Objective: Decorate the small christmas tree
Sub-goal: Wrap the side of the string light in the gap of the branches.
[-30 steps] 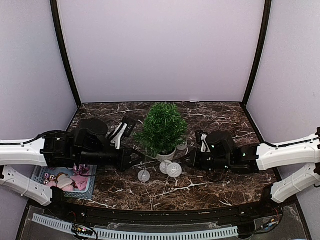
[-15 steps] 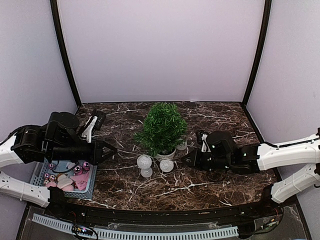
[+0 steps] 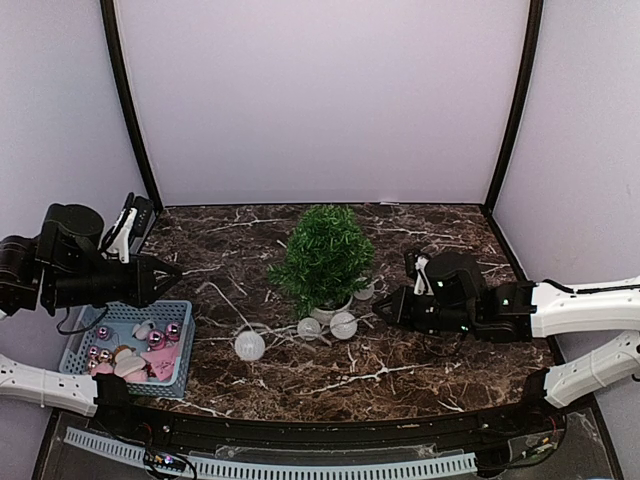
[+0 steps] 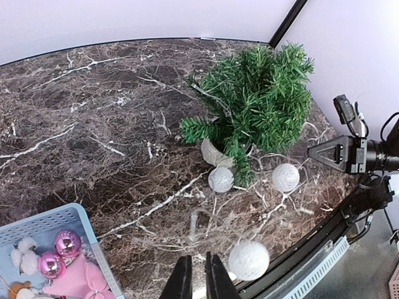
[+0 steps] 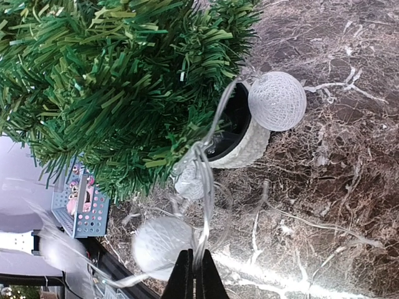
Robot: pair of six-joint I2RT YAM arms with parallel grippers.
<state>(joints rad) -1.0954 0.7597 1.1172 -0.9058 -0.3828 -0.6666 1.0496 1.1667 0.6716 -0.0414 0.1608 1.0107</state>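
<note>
The small christmas tree (image 3: 325, 255), bushy green in a white pot (image 3: 330, 312), stands mid-table; it also shows at the upper right of the left wrist view (image 4: 262, 99) and fills much of the right wrist view (image 5: 112, 81). A clear-wired string of white ball lights (image 3: 309, 328) lies around the pot, with one ball (image 3: 249, 345) off to the left. My right gripper (image 3: 380, 308) sits right of the pot, shut on the clear wire (image 5: 206, 187). My left gripper (image 3: 175, 270) is far left, above the basket. Its jaws (image 4: 198, 258) stand a sliver apart with nothing between them, and a loose wire loop (image 4: 194, 215) lies ahead.
A light-blue basket (image 3: 130, 306) at the front left holds pink baubles (image 4: 65, 242), pink shapes and white bits. A black rail (image 3: 320, 430) runs along the table's near edge. Purple walls close the back and sides.
My left arm has swung back left, from the tree to over the basket, and its jaws have parted slightly. One white ball was dragged left. The right gripper shifted slightly right, still gripping the wire.
</note>
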